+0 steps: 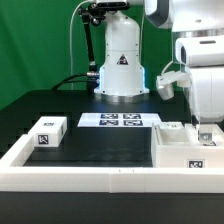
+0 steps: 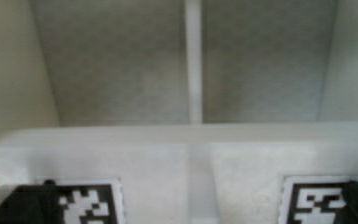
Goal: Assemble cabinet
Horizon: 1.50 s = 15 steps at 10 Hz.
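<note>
Cabinet body point(image 1: 186, 150) sits just right of the marker board point(image 1: 120, 121) in the exterior view, its front edge against the border wall point(image 1: 100, 178). Gripper point(image 1: 206, 132) hangs over its open top, can't tell finger spread. Small panel block point(image 1: 47, 131) sits well left of the board, with bare mat between.

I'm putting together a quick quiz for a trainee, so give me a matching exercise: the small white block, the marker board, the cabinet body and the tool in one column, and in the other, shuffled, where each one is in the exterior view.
Things:
1. small white block
2. marker board
3. cabinet body
4. tool

Places:
A. at the exterior view's right, low down
B. hanging over the cabinet body
C. at the exterior view's left
D. in the middle, lying flat towards the back

Pairs: 1-C, 2-D, 3-A, 4-B
</note>
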Motion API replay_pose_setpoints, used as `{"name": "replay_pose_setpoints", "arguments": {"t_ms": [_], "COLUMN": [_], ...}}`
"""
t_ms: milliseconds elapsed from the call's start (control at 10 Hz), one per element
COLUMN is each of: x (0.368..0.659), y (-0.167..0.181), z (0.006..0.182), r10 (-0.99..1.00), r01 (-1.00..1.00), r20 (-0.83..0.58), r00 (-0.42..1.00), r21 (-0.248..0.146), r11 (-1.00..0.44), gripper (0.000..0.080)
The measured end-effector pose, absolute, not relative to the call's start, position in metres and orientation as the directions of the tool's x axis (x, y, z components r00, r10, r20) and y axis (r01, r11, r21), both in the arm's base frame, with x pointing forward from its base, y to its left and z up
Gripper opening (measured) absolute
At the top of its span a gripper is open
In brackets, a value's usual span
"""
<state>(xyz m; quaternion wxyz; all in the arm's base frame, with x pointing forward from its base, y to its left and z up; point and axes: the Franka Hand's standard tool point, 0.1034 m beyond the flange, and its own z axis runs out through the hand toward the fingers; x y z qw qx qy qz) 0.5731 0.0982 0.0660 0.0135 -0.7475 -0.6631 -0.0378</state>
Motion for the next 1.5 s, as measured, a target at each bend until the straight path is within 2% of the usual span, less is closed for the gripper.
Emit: {"name": "replay_pose_setpoints", "arguments": {"t_ms": [300, 400, 500, 1000, 1300, 1500], "x": [0.555, 0.537, 0.525, 0.525, 0.48, 0.47], "y": [0.093, 0.091, 0.089, 0.09, 0.096, 0.095], "z": [0.095, 0.097, 0.093, 0.092, 0.076, 0.071], "r10": [0.991, 0.992, 0.992, 0.989, 0.987, 0.987], "r01": [0.991, 0.992, 0.992, 0.989, 0.987, 0.987], "r20": [0.055, 0.047, 0.042, 0.048, 0.06, 0.063], "r00": [0.122, 0.117, 0.116, 0.138, 0.149, 0.148], "r21": [0.046, 0.045, 0.033, 0.042, 0.049, 0.049], "r11": [-0.125, -0.119, -0.118, -0.14, -0.152, -0.151], "gripper": [0.0797, 0.0797, 0.0797, 0.0797, 0.0797, 0.0797]}}
